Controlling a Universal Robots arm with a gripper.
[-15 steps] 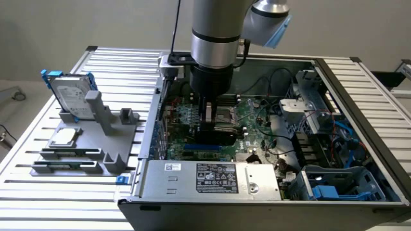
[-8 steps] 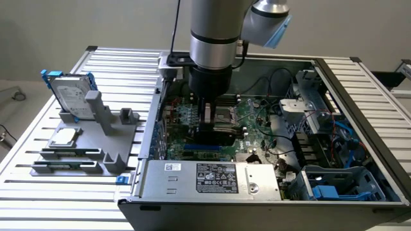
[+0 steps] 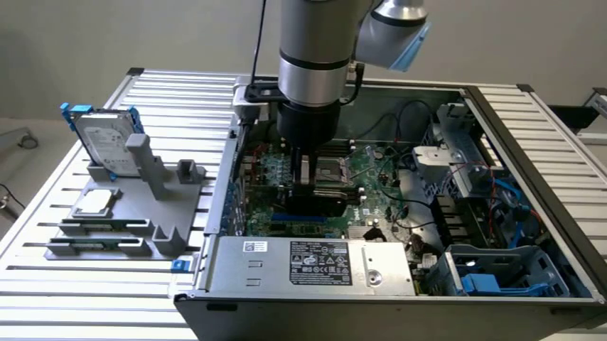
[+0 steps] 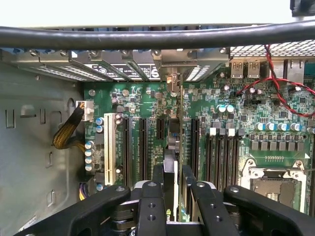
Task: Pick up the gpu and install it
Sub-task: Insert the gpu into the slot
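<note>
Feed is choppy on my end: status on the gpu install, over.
Gripper shut on the gpu. Card upright, edge-on over the motherboard slots; seated or not, cannot tell. Red wires lie apart from it.

An open computer case (image 3: 379, 316) lay on the slatted worktop (image 3: 170, 92), showing a green motherboard (image 3: 374, 181) and a silver power supply (image 3: 313, 263). Toward the exterior view's left, a hard drive (image 3: 102, 138) stood upright in a grey holder (image 3: 142, 177).
</note>
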